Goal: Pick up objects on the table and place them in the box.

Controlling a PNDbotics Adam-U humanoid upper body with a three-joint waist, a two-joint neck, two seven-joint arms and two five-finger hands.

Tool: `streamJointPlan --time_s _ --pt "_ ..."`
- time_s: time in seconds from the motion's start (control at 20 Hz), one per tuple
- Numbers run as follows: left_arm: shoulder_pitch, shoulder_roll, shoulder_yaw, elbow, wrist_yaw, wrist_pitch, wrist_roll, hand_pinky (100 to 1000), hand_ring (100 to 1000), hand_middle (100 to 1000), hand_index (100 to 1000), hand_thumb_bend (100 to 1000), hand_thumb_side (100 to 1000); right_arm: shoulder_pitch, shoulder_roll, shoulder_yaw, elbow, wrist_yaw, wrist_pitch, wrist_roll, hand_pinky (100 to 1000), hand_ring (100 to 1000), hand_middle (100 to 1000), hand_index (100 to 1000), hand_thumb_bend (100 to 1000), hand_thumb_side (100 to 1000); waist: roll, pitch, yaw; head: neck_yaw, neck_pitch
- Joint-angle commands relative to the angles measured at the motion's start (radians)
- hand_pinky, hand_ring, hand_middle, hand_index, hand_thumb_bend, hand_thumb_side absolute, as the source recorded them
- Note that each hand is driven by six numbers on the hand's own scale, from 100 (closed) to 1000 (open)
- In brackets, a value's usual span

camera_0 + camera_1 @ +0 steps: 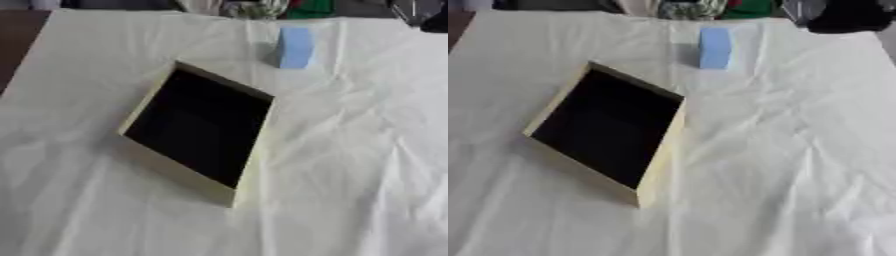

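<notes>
Left eye view: open box (199, 129) with dark inside, centre-left on counter (367, 165) under wrinkled white cloth; blue block (296, 47) upright at upper centre, apart from box. Right eye view: same layout, box shifted left. No hand visible in either view.

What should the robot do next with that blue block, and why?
Probably reach a robot hand, neither of which is in view yet, toward the blue block. It stands alone on the white cloth, beyond the far corner of the open box and apart from it. The box's dark inside looks empty, so the block seems the one thing left to pick up.
</notes>
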Motion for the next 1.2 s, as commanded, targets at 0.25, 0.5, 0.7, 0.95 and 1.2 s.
streamJointPlan --time_s 0.25,0.5,0.7,0.95,1.2 --pt "-0.002 0.019 -0.003 -0.017 0.006 0.001 -0.008 681 501 418 716 308 106 -0.167 0.120 0.057 0.169 0.113 -0.006 0.108 836 877 856 896 228 334 -0.018 -0.042 -0.001 -0.007 0.010" --pt "-0.002 0.021 -0.001 -0.017 0.005 0.001 -0.006 681 501 418 716 306 106 -0.300 0.208 0.104 0.303 0.195 -0.041 0.190 837 887 862 896 251 348 -0.021 -0.041 -0.012 0.000 0.005" --pt "-0.003 0.022 0.002 -0.017 0.004 0.001 -0.003 681 501 418 716 305 106 -0.400 0.271 0.131 0.403 0.256 -0.085 0.252 844 897 872 904 274 411 -0.021 -0.035 -0.019 0.003 -0.003" --pt "-0.007 0.021 0.006 -0.017 0.003 0.000 0.001 681 501 418 716 304 106 -0.489 0.345 0.118 0.531 0.335 -0.154 0.331 864 923 903 924 479 600 -0.020 -0.027 -0.023 0.009 -0.012" --pt "-0.007 0.019 0.005 -0.017 0.004 0.001 0.000 681 502 418 716 303 106 -0.530 0.400 0.075 0.665 0.406 -0.236 0.413 883 945 920 931 559 599 -0.020 -0.026 -0.021 0.007 -0.015"
